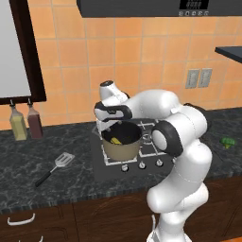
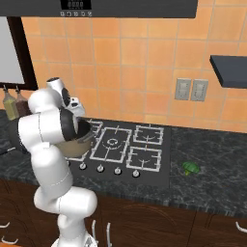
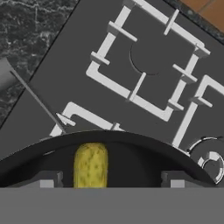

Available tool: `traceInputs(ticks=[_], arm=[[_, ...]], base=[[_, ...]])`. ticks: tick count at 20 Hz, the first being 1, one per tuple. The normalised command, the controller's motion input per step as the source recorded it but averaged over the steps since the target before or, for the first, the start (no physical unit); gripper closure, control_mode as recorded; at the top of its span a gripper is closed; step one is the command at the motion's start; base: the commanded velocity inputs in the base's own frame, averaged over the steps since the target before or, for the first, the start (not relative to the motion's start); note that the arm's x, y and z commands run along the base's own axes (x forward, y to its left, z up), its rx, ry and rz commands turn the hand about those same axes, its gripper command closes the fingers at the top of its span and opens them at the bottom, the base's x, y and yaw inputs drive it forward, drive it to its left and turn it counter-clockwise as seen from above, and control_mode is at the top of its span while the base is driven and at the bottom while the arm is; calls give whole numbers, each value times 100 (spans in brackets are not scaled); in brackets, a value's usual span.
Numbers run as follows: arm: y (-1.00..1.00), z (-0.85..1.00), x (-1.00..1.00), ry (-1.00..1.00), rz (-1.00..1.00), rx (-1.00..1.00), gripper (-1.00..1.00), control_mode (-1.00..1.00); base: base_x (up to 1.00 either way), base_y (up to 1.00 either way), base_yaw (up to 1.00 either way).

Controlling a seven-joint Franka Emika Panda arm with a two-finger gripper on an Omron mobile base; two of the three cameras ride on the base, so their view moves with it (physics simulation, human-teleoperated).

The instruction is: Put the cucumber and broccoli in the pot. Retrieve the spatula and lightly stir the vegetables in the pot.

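The tan pot [image 1: 122, 146] stands on the front left burner of the stove, and the arm hides much of the pot [image 2: 81, 144] in the right base view. A yellow-green cucumber [image 1: 115, 140] lies on its dark bottom. My gripper [image 1: 108, 128] hangs just over the pot's rim, open. In the hand view the cucumber [image 3: 90, 164] lies loose below and between the spread fingertips [image 3: 48, 179] of my gripper [image 3: 111, 179]. The broccoli [image 1: 228, 142] sits on the counter right of the stove, far from the hand; broccoli [image 2: 191, 168] too. The spatula [image 1: 56, 166] lies on the counter left of the stove.
Two bottles [image 1: 26, 123] stand against the wall at the far left. The stove [image 2: 130, 149] has several burners and a row of knobs [image 1: 142, 165] along its front. A range hood [image 1: 156, 7] hangs overhead. Wall outlets [image 2: 191, 89] sit above the right counter.
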Motion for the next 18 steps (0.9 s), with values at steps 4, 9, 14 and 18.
traceInputs(ticks=[4,9,14,18], arm=[[-13,19,-25,-1,0,0,-100,-100],[-53,96,-45,-13,-3,3,-100,-100],[-100,67,-37,-3,-10,11,-100,-100],[-100,12,-10,0,-16,12,-100,-100]], base=[[0,0,0],[0,0,0],[0,0,0],[0,0,0]])
